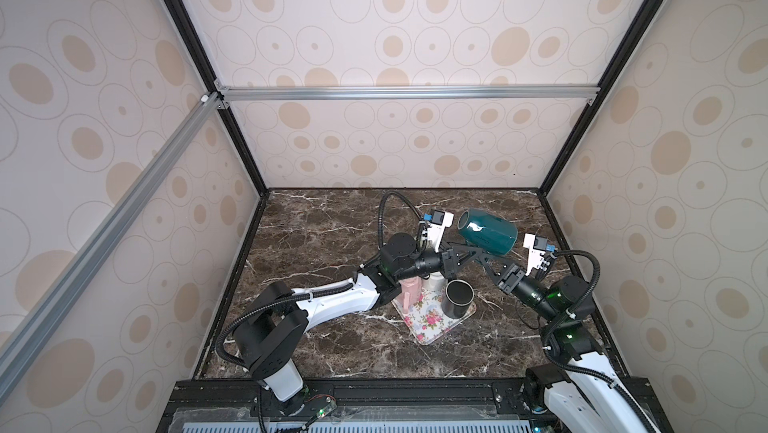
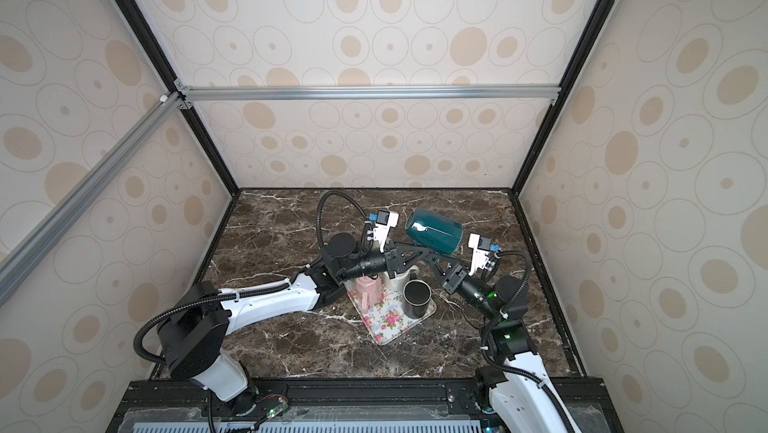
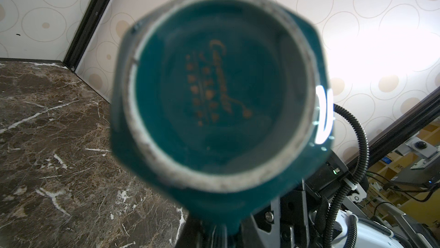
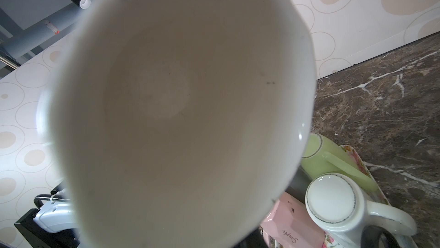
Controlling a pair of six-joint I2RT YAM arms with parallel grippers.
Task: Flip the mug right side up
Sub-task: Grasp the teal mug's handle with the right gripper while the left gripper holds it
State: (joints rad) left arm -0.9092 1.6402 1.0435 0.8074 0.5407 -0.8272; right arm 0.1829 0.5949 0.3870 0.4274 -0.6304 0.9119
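Note:
The mug [image 1: 488, 232] [image 2: 434, 230] is dark teal outside and white inside, and it hangs on its side above the marble table in both top views. Its base with gold print [image 3: 221, 92] faces the left wrist camera, and its white inside [image 4: 178, 104] fills the right wrist view. My left gripper [image 1: 471, 255] [image 3: 232, 232] reaches in from the left, under the mug, and is shut on the mug's teal handle. My right gripper [image 1: 486, 261] comes in from the right to the same spot below the mug. The mug hides its jaws.
A floral tray [image 1: 428, 333] lies below the arms at mid-table. It carries an upside-down pink mug [image 1: 409, 291], an upside-down white mug [image 4: 333, 199], a pale green mug [image 4: 319, 156] and an upright dark metal cup [image 1: 459, 298]. Patterned walls close in three sides.

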